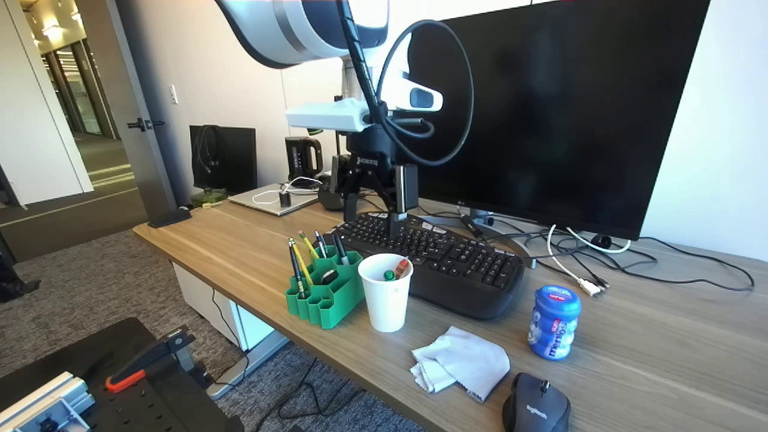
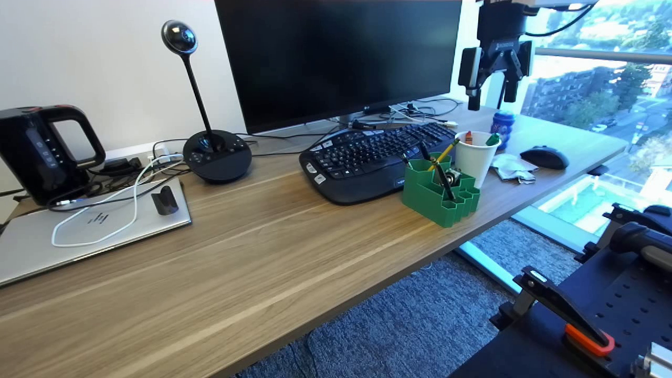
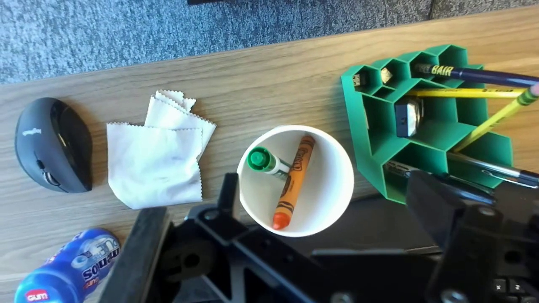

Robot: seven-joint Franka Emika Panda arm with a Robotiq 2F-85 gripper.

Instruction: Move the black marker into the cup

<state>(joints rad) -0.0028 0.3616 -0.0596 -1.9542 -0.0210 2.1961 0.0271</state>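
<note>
Gripper (image 1: 372, 217) above the desk (image 1: 660, 354), spread wide, holding nothing. Black marker (image 1: 340, 248) tilted in the green organizer (image 1: 345, 300), just left of the white cup (image 1: 386, 303) in both exterior views.

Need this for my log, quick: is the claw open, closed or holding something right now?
Claw: open, holding nothing.

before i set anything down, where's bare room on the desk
The widest bare stretch of desk lies between the laptop and the green organizer. Another borders the gum bottle and mouse, on the side away from the cloth. Crowded: around the cup, with green organizer, keyboard and cloth close by.
</note>
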